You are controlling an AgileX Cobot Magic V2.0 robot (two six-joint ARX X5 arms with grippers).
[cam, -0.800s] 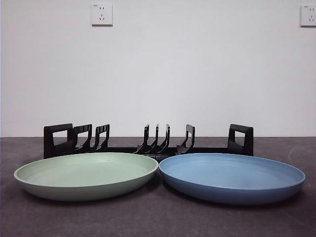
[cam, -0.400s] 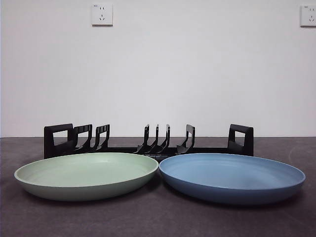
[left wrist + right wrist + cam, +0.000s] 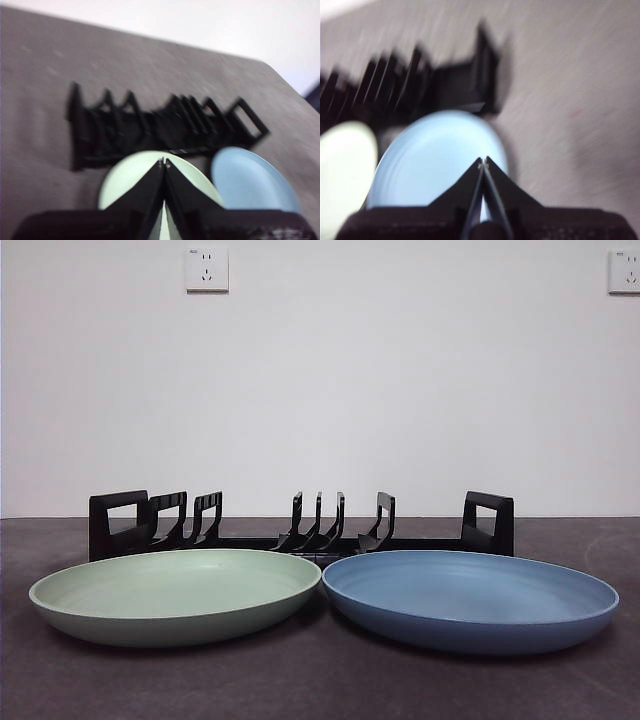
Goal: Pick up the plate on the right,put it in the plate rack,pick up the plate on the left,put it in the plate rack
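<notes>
The right gripper (image 3: 483, 161) hangs above the table with its two black jaws pressed together tip to tip, clenched on nothing. Ahead of its tips and lower lies the round, shallow blue plate (image 3: 437, 160), flat on the dark grey table (image 3: 570, 100); the gripper is still short of the plate, high up, not touching it as far as the blurred wrist picture lets me see. Beyond the plate sits the long low black plastic plate rack (image 3: 420, 90), one looped end handle closest to this arm.

The left gripper (image 3: 163, 162) is likewise clamped shut and empty, its tips meeting in a point short of the round, shallow pale green plate (image 3: 135, 175). That plate lies flat too, with the rack (image 3: 160, 125) just past it and the blue plate (image 3: 247, 180) beside it.

From the front, the green plate (image 3: 175, 595) and blue plate (image 3: 470, 598) lie side by side, rims nearly touching at the middle, just in front of the rack (image 3: 300, 530). The rack's upright prongs stand with nothing between them. Two white wall sockets (image 3: 206, 269) sit high on the wall behind.
</notes>
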